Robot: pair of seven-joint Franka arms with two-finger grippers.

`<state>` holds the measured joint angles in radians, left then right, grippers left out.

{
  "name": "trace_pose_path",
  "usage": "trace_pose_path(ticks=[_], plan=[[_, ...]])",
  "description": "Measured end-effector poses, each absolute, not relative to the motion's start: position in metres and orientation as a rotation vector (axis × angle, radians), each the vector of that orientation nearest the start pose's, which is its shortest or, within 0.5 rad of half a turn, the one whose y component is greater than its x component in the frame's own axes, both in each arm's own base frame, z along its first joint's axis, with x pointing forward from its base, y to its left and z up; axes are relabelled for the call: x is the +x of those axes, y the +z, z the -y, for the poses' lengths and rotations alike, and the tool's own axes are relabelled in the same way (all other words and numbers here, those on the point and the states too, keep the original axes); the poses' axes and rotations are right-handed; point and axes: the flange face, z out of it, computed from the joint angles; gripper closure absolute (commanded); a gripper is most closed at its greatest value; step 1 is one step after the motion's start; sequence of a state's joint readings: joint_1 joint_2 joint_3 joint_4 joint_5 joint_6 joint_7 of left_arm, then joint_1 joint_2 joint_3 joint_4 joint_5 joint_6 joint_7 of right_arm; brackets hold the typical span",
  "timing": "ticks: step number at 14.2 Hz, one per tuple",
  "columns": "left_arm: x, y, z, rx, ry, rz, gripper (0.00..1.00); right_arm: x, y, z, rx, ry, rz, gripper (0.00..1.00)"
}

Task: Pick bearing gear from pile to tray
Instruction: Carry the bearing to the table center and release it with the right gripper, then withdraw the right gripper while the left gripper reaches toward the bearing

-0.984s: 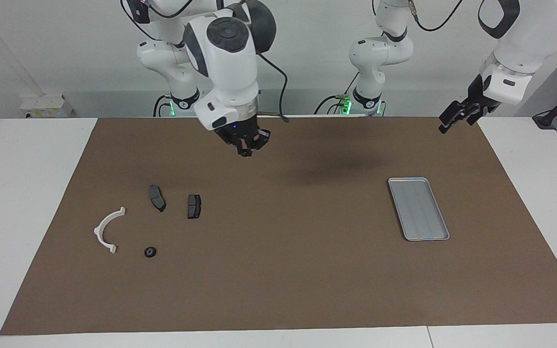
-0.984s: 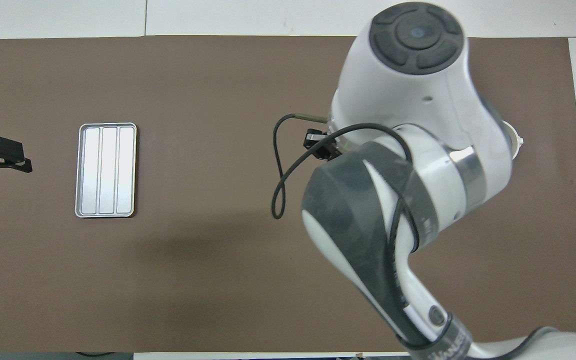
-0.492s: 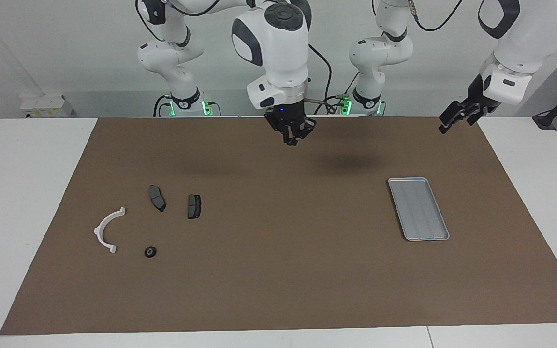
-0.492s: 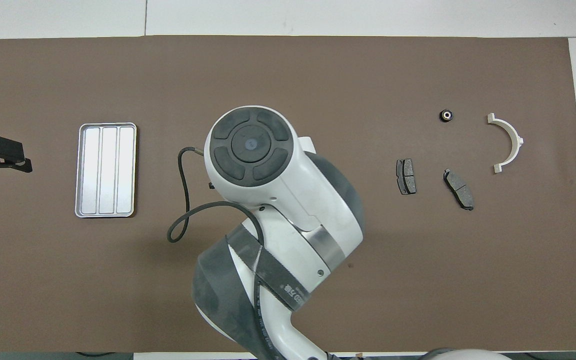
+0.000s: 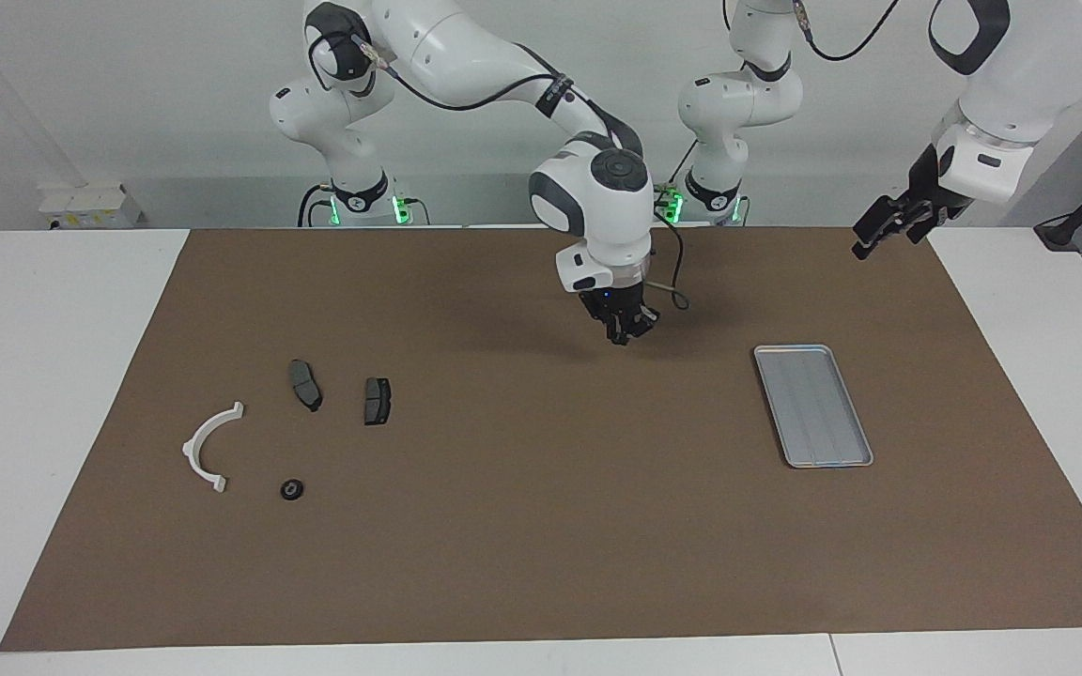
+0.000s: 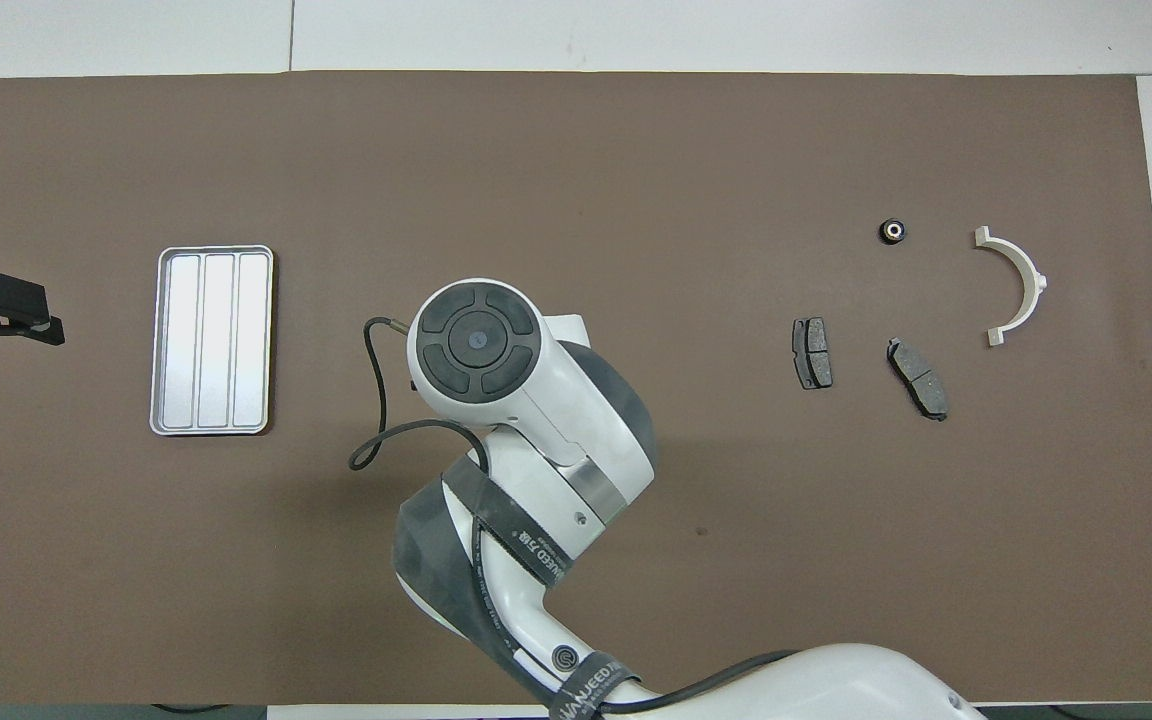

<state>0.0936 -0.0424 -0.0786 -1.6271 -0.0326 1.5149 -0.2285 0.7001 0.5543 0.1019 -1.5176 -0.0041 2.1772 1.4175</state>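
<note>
Partly closed: right gripper (image 5: 620, 339) fingertips stay a little apart, and whether anything sits between them can't be made out. It hangs low over bare brown mat (image 5: 541, 526), between the tray and the pile, nearer the tray.

Left gripper (image 5: 870, 242) jaws spread, nothing in them, waiting in the air off the tray's end of the mat, at the mat's edge.

Small black round bearing gear with a pale centre (image 5: 292, 489) lies flat on the mat, in the pile, well apart from the flat rectangular silver-grey metal tray with ribbed floor (image 5: 813, 405). Tray holds nothing.

Rest of the pile, outward from the gear:
- white half-ring plastic bracket (image 5: 207, 447) just beside it, toward the right arm's end of the table
- two dark grey brake pads, one (image 5: 305, 384) and the other (image 5: 377, 401), both nearer the robots than the gear, apart from each other

Right arm pose: reaches from its base across the middle of the table, wrist pointing straight down, black cable (image 6: 376, 400) looping off the wrist toward the tray.

Hidden: in the overhead view the right arm's wrist housing covers its own gripper completely; the left gripper is cut off at the frame edge there.

Writing: band on the right arm's forearm reads "WANJEED", rest of it too small to read.
</note>
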Motion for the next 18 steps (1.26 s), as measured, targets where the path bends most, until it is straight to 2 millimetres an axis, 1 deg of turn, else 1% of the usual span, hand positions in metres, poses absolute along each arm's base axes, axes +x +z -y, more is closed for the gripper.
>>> trace_pose_path(ticks=[2, 5, 6, 7, 8, 9, 10, 13, 14, 15, 16, 18], plan=[[0.535, 0.616, -0.003, -3.138, 0.115, 0.383, 0.00, 0.508, 0.325, -0.505, -2.862, -0.030, -0.935, 1.00], [0.535, 0.616, -0.003, -3.138, 0.115, 0.383, 0.00, 0.513, 0.297, -0.496, -2.837, -0.076, -0.933, 1.00], [0.534, 0.616, -0.003, -3.138, 0.115, 0.383, 0.00, 0.513, 0.291, -0.492, -2.837, -0.079, -0.935, 1.00], [0.534, 0.616, -0.003, -3.138, 0.115, 0.383, 0.00, 0.512, 0.290, -0.491, -2.834, -0.081, -0.935, 1.00], [0.534, 0.616, -0.003, -3.138, 0.115, 0.383, 0.00, 0.512, 0.290, -0.491, -2.834, -0.081, -0.935, 0.94], [0.534, 0.616, -0.003, -3.138, 0.115, 0.383, 0.00, 0.513, 0.290, -0.491, -2.834, -0.081, -0.936, 0.52], [0.534, 0.616, -0.003, -3.138, 0.115, 0.383, 0.00, 0.513, 0.290, -0.490, -2.834, -0.081, -0.937, 0.01], [0.534, 0.616, -0.003, -3.138, 0.115, 0.383, 0.00, 0.515, 0.291, -0.486, -2.853, -0.069, -0.952, 0.00], [0.534, 0.616, -0.003, -3.138, 0.115, 0.383, 0.00, 0.518, 0.298, -0.484, -2.868, -0.060, -0.964, 0.00], [0.534, 0.616, -0.003, -3.138, 0.115, 0.383, 0.00, 0.523, 0.310, -0.481, -2.881, -0.051, -0.981, 0.00], [0.534, 0.616, -0.003, -3.138, 0.115, 0.383, 0.00, 0.532, 0.327, -0.475, -2.889, -0.043, -1.007, 0.00], [0.534, 0.616, -0.003, -3.138, 0.115, 0.383, 0.00, 0.554, 0.372, -0.453, -2.911, -0.036, -1.012, 0.00]])
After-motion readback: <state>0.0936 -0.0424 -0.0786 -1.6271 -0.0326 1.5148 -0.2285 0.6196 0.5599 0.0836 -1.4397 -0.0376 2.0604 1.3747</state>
